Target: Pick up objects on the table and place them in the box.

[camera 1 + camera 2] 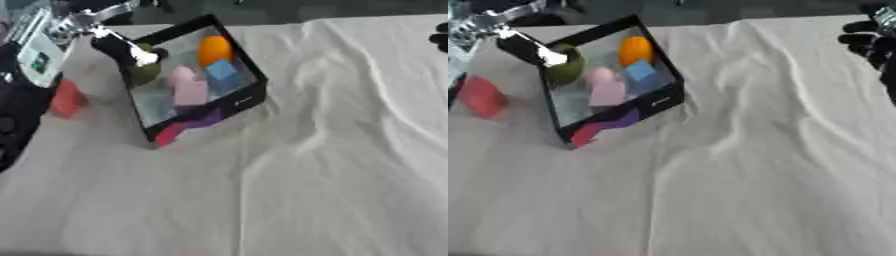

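The wrinkled white cloth-covered table point(332, 165) spreads under me. At its far left sits the black-rimmed rectangular box point(248, 102), tilted, holding an orange round object point(213, 50), a blue cube point(220, 70) and a pale pink blocky object point(187, 87). My left hand point(122, 48) reaches in from the upper left over the box's left rim, fingers open above an olive-green round object point(563, 70). A red block point(481, 96) lies on the cloth left of the box. My right hand point(870, 44) shows cut off at the right edge, dark fingers bent, holding nothing.
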Action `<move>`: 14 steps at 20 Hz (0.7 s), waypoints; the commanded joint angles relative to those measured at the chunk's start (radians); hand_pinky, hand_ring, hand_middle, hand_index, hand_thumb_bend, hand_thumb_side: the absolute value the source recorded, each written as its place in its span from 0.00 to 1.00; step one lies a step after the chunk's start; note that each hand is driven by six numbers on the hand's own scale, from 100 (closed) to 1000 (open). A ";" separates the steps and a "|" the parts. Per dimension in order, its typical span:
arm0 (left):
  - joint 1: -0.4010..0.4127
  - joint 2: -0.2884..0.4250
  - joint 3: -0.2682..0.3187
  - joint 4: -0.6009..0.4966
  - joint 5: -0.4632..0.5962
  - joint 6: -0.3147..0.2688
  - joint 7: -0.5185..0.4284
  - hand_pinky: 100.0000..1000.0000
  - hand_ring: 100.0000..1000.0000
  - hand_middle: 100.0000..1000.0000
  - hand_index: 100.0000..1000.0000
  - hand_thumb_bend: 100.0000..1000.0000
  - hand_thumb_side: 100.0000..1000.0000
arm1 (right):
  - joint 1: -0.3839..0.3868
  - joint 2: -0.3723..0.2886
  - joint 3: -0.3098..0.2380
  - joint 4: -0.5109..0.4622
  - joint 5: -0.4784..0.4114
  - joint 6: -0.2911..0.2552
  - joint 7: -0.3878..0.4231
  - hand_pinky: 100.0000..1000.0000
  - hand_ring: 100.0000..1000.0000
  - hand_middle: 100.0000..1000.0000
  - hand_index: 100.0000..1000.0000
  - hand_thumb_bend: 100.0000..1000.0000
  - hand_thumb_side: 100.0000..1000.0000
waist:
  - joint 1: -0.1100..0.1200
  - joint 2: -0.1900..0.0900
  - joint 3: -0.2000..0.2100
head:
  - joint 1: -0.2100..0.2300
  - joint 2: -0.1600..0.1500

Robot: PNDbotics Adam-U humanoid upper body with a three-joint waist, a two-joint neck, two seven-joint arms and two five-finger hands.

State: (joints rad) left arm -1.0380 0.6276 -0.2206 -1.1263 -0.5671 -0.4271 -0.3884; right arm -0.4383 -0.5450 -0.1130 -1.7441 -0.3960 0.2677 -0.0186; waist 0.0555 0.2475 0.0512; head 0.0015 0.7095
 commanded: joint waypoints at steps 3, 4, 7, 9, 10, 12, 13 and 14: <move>0.045 0.216 0.071 -0.034 0.106 -0.041 -0.135 0.93 0.91 0.82 0.90 0.34 0.31 | 0.007 -0.047 -0.016 -0.024 0.009 -0.006 -0.010 0.92 0.73 0.61 0.84 0.00 0.57 | 0.005 -0.008 0.010 | -0.023 -0.007; 0.057 0.236 0.085 -0.029 0.110 -0.053 -0.158 0.94 0.91 0.82 0.90 0.37 0.30 | 0.010 -0.047 -0.017 -0.023 0.011 -0.007 -0.011 0.92 0.73 0.61 0.84 0.00 0.57 | 0.002 -0.006 0.012 | -0.027 -0.009; 0.081 0.276 0.118 -0.012 0.115 -0.096 -0.212 0.93 0.91 0.82 0.89 0.43 0.22 | 0.016 -0.046 -0.018 -0.024 0.016 -0.010 -0.013 0.92 0.73 0.61 0.84 0.00 0.57 | -0.005 -0.003 0.014 | -0.031 -0.012; 0.095 0.299 0.124 -0.004 0.098 -0.133 -0.246 0.90 0.90 0.81 0.87 0.52 0.15 | 0.017 -0.046 -0.018 -0.025 0.018 -0.012 -0.014 0.92 0.73 0.61 0.84 0.00 0.57 | -0.008 0.000 0.015 | -0.033 -0.014; 0.103 0.306 0.124 0.000 0.091 -0.151 -0.262 0.91 0.91 0.81 0.87 0.53 0.17 | 0.017 -0.047 -0.018 -0.025 0.019 -0.012 -0.014 0.92 0.73 0.61 0.84 0.00 0.57 | -0.009 0.001 0.015 | -0.034 -0.014; 0.119 0.317 0.123 0.008 0.088 -0.182 -0.288 0.92 0.92 0.83 0.88 0.51 0.22 | 0.017 -0.047 -0.017 -0.024 0.021 -0.012 -0.014 0.92 0.73 0.61 0.84 0.00 0.57 | -0.009 0.003 0.016 | -0.035 -0.016; 0.126 0.319 0.122 0.012 0.092 -0.193 -0.297 0.92 0.92 0.83 0.88 0.51 0.22 | 0.017 -0.047 -0.016 -0.025 0.022 -0.012 -0.014 0.92 0.73 0.61 0.84 0.00 0.57 | -0.010 0.004 0.016 | -0.035 -0.018; 0.131 0.322 0.120 0.014 0.095 -0.202 -0.306 0.93 0.93 0.84 0.88 0.54 0.26 | 0.016 -0.047 -0.015 -0.025 0.022 -0.012 -0.013 0.92 0.73 0.61 0.84 0.00 0.57 | -0.011 0.005 0.015 | -0.035 -0.020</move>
State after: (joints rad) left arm -0.8958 0.9005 -0.1142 -1.1094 -0.4758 -0.5238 -0.5931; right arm -0.4125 -0.5600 -0.1198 -1.7447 -0.3812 0.2588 -0.0310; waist 0.0550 0.2536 0.0643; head -0.0314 0.7040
